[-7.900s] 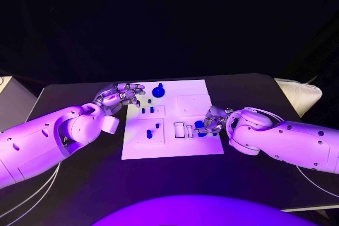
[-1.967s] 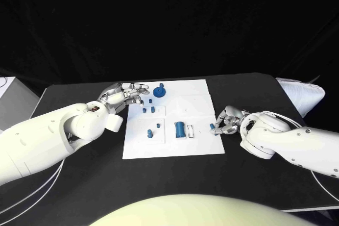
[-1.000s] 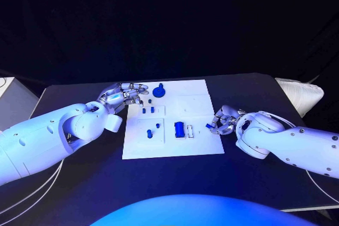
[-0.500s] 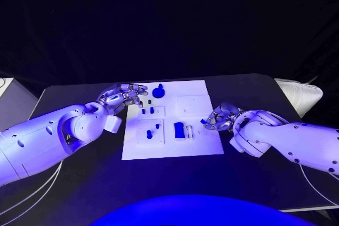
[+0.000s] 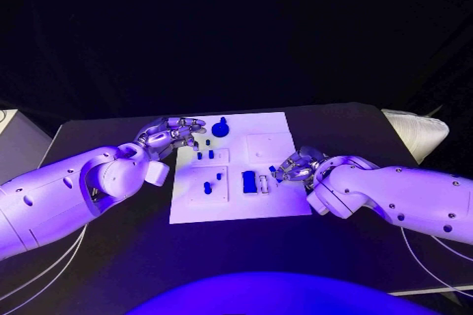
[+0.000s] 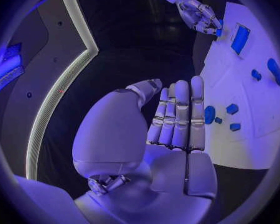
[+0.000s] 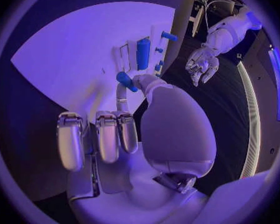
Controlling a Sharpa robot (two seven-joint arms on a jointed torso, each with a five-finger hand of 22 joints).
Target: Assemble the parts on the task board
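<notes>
Black table, flat white task board, small blue parts.

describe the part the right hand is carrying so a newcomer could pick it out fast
Start at the white task board in the middle of the black table. Over its right edge, the right hand pinches a small blue part at its fingertips. Unlike the other blue parts, including the larger blue block beside it, this one is held rather than resting on the board.
</notes>
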